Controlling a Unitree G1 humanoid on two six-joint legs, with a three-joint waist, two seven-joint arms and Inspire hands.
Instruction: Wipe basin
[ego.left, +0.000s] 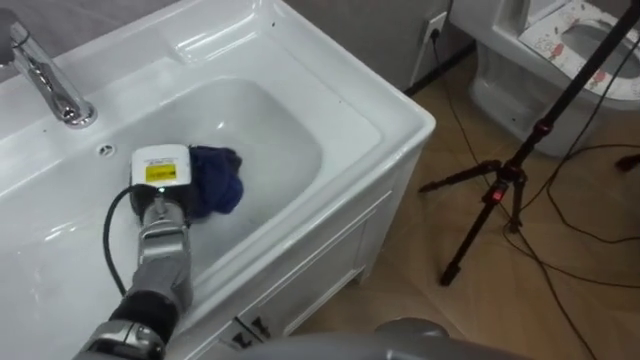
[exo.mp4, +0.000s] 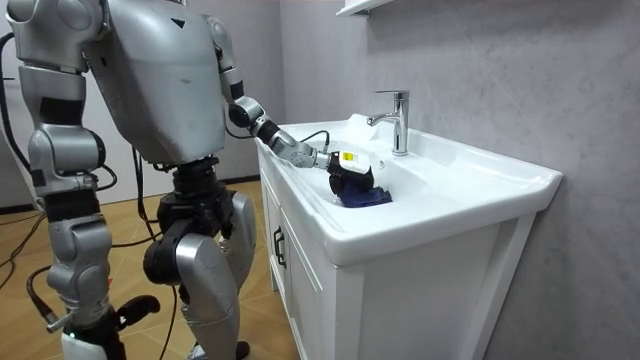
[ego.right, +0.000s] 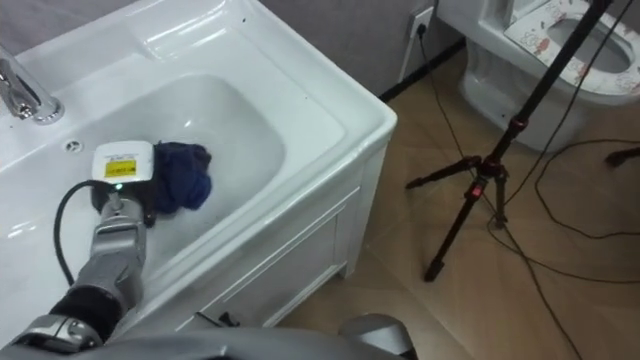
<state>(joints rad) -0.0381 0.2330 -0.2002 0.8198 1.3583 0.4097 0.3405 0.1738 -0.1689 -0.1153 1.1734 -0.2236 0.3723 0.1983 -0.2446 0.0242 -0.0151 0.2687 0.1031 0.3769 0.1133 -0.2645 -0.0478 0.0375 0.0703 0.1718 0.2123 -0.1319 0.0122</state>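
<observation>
the robot stands at the front of the basin (ego.left: 390, 120), its left hand (ego.left: 160, 172) down in the bowl on the blue cloth (ego.left: 218, 180), which lies bunched against the bowl's left slope, below the faucet (ego.left: 48, 78). whether the hand clasps the cloth or only presses on it i cannot tell. the right hand (exo.mp4: 72, 335) hangs low at its side. the wiping looks to be under way; to do it well, keep firm downward pressure, sweep across the bowl's floor toward the far right wall, and overlap strokes so the cloth doesn't slip out.
</observation>
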